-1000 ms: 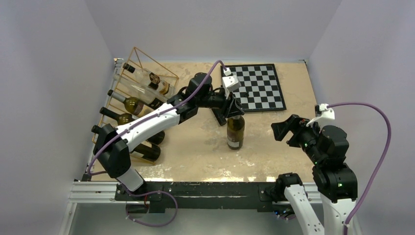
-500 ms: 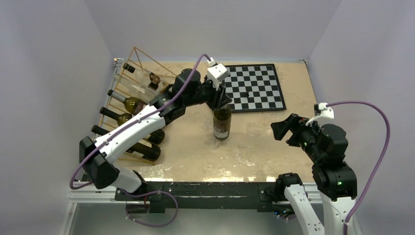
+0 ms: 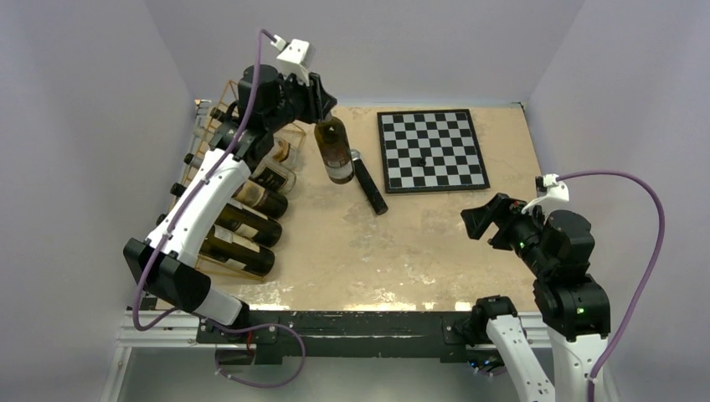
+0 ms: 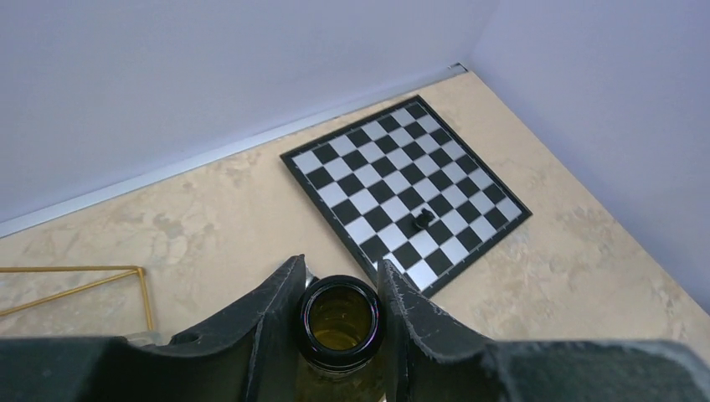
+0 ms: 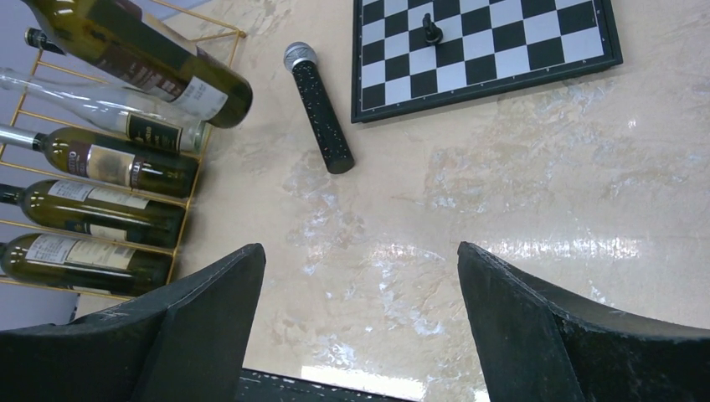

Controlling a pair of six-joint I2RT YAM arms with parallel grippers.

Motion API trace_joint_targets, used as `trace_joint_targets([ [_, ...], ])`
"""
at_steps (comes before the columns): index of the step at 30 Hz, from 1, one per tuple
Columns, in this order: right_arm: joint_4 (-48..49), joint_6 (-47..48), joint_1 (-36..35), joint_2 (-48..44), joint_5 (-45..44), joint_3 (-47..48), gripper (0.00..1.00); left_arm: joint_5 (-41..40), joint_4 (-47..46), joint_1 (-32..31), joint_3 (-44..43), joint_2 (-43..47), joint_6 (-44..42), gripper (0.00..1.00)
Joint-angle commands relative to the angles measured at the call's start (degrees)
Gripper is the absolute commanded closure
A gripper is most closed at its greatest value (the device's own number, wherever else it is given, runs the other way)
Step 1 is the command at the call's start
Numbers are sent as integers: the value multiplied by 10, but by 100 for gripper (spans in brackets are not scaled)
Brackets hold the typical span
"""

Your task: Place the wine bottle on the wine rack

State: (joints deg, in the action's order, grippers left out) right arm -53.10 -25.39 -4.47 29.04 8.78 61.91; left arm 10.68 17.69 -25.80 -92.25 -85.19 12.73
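My left gripper (image 3: 323,102) is shut on the neck of a dark green wine bottle (image 3: 337,152) and holds it upright, in the air, just right of the wine rack's far end. In the left wrist view my fingers (image 4: 276,306) clamp the open bottle mouth (image 4: 339,322). The gold wire wine rack (image 3: 224,90) stands at the left and holds several bottles lying down; it also shows in the right wrist view (image 5: 188,219). The held bottle (image 5: 151,59) shows there too. My right gripper (image 3: 477,222) is open and empty, low at the right.
A black microphone (image 3: 368,182) lies on the table just right of the held bottle. A chessboard (image 3: 431,151) with one dark piece (image 5: 430,27) lies at the back right. White walls close in on three sides.
My left arm has lifted the bottle off the middle of the table and carried it back and left, next to the rack. The right arm has not moved.
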Motion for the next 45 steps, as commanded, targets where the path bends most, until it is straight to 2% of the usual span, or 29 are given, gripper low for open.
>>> trace_joint_targets([
  [1, 23, -3, 1, 12, 13, 4, 10, 13, -63, 48, -70, -18, 50, 100],
  [8, 25, -4, 2, 22, 15, 7, 10, 53, -115, 132, -109, -67, 67, 100],
  [15, 29, -1, 1, 25, 7, -2, 9, 113, -191, 211, -125, -114, 126, 100],
  [24, 26, 3, 1, 43, 10, -2, 9, 14, -156, 240, -178, -178, 149, 100],
  [34, 24, 11, 2, 59, 9, 2, 8, 15, -134, 282, -203, -222, 167, 100],
  [45, 32, 9, 1, 74, 24, 0, 8, -33, -149, 293, -163, -227, 201, 100],
])
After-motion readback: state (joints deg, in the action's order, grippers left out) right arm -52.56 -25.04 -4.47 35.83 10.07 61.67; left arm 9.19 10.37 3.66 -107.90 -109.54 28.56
